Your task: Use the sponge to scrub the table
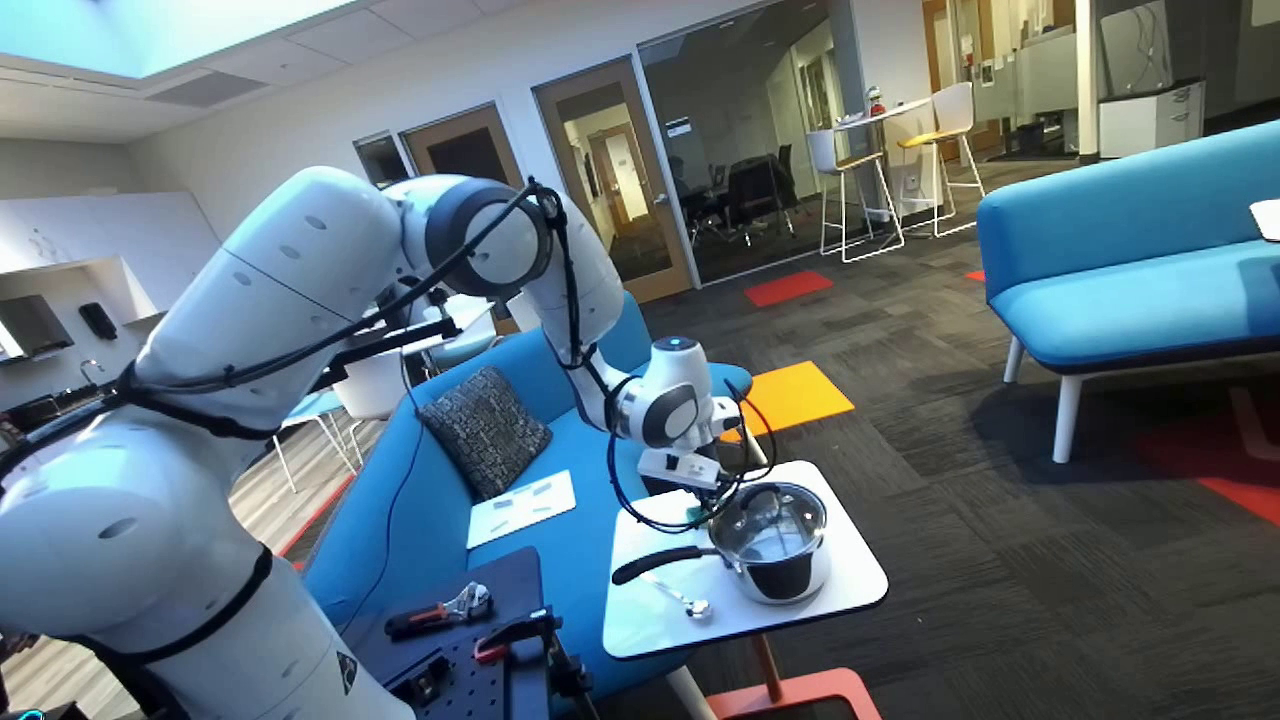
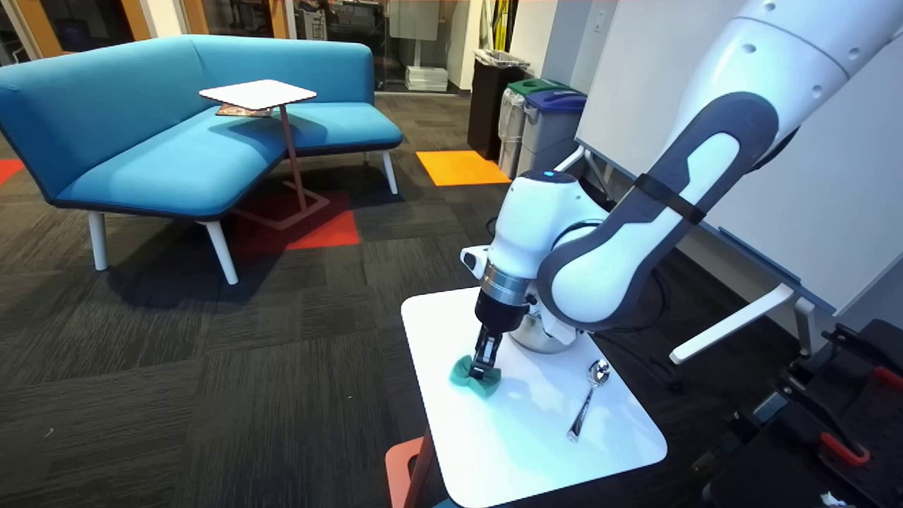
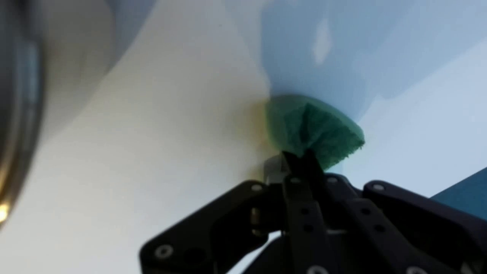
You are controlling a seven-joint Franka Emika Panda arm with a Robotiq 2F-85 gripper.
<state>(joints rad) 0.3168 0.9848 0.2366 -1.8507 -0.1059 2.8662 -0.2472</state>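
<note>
The teal sponge (image 2: 461, 374) is pinched in the middle and folds into a bow shape. My gripper (image 2: 482, 370) points down and is shut on it. In the wrist view the sponge (image 3: 331, 133) bulges out beyond the closed fingertips (image 3: 298, 156). In an exterior view only a bit of the sponge (image 1: 694, 513) shows behind the cables and pot. The sponge is at or just above the white top of the table (image 2: 522, 444), near one edge; I cannot tell how firmly it touches. The table (image 1: 640, 625) shows in both exterior views.
A steel pot (image 1: 785, 580) with a glass lid and black handle (image 1: 660, 563) stands on the table close beside the gripper. A metal spoon (image 2: 584, 406) lies on the table. A blue sofa (image 1: 580, 450) adjoins the table. Cables (image 1: 620, 480) hang around the wrist.
</note>
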